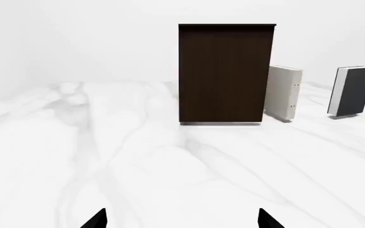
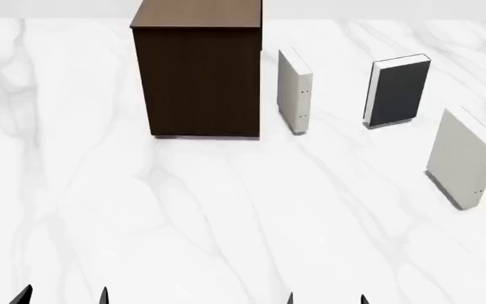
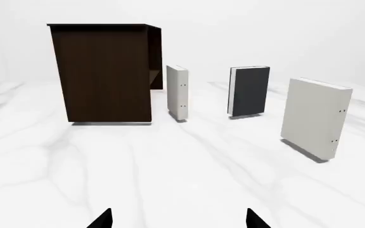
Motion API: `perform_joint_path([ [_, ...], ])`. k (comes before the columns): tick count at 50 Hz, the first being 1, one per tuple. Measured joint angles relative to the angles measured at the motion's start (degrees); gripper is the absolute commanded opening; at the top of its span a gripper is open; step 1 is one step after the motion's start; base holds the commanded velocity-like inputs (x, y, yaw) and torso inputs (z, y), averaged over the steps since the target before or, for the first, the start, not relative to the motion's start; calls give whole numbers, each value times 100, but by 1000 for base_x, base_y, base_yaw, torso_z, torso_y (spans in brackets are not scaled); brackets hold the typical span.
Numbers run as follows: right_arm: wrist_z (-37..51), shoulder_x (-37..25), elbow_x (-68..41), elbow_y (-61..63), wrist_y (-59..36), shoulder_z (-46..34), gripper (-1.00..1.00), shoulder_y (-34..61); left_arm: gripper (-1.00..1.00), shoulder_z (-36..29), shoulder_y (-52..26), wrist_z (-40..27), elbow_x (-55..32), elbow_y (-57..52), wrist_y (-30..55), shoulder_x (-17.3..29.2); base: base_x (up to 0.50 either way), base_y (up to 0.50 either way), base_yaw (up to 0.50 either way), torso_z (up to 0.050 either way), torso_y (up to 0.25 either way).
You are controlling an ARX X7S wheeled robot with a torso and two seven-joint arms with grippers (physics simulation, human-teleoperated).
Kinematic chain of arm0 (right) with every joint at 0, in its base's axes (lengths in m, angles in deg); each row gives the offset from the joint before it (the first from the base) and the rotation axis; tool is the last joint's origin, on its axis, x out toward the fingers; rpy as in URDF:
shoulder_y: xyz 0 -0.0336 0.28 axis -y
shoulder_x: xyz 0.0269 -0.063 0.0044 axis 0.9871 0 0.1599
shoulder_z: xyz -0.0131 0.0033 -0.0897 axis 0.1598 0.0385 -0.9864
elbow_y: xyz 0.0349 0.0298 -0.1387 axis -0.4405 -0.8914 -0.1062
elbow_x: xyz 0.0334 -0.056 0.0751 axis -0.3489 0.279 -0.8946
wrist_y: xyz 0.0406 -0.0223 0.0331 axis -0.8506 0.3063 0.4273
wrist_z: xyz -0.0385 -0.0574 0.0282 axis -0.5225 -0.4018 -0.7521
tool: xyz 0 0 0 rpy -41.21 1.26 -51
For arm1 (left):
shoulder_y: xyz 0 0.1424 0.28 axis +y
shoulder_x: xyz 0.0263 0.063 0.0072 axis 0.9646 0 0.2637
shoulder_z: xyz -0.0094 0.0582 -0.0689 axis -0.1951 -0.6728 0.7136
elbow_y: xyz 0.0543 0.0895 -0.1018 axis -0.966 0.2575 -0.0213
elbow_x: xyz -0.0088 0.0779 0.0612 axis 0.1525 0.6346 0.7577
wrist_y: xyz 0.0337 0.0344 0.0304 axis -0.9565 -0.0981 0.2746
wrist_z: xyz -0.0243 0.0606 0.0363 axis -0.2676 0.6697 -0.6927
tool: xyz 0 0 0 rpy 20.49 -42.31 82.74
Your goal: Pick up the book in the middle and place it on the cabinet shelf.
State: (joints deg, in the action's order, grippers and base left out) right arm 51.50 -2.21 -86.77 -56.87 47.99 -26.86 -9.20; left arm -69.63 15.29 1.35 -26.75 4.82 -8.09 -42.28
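Currently, step in hand: reaching for the charcoal book (image 2: 400,90); nothing gripped yet, by the look of it.

Book position: upright on the white marble table (image 2: 226,221), upper right of the head view, between two pale books; white page edges along its left side there.

Nearer pale book (image 2: 295,90): just right of the cabinet (image 2: 197,69), apart from the dark one.

Outer pale book (image 2: 465,156): right edge of the head view, lower than the target, standing at an angle.

Right gripper (image 2: 326,297): bottom edge of the head view, well apart from the book; two dark tips set wide, with bare marble between them in the wrist view.

Left gripper (image 2: 61,296): bottom left, likewise spread wide and empty.

Doing it well: probably best taken with the right arm, the closer one; approach between the pale neighbours, straddle the book's thickness squarely, close high enough to avoid tipping it, and keep clear of the outer pale book on the way in.

Placement target: cabinet at the upper middle-left of the head view, lighter flat top; a recessed shelf glimpsed on its right side in the right wrist view.

Hidden or unclear: only fingertips showing, arms and gripper bodies cut off; cabinet interior mostly out of sight; cabinet top partly cropped by the upper frame edge; far faces of all three books unseen.
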Motion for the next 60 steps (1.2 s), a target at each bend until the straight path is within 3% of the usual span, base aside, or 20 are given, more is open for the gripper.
perform_joint_path([
  [32,524,-321,-364,235,168,-347,100,-87,100,-355,123,-520,-258,-368,157,383,0,0,0,0,0],
  [40,754,-377,-337,960,-53,-417,100,-159,100,-380,237,-687,-199,-1111,330,513,0,0,0,0,0],
  [60,1103,-642,-324,3527,-1335,-610,100,-45,100,-517,187,-943,-208,-3930,1779,740,0,0,0,0,0],
])
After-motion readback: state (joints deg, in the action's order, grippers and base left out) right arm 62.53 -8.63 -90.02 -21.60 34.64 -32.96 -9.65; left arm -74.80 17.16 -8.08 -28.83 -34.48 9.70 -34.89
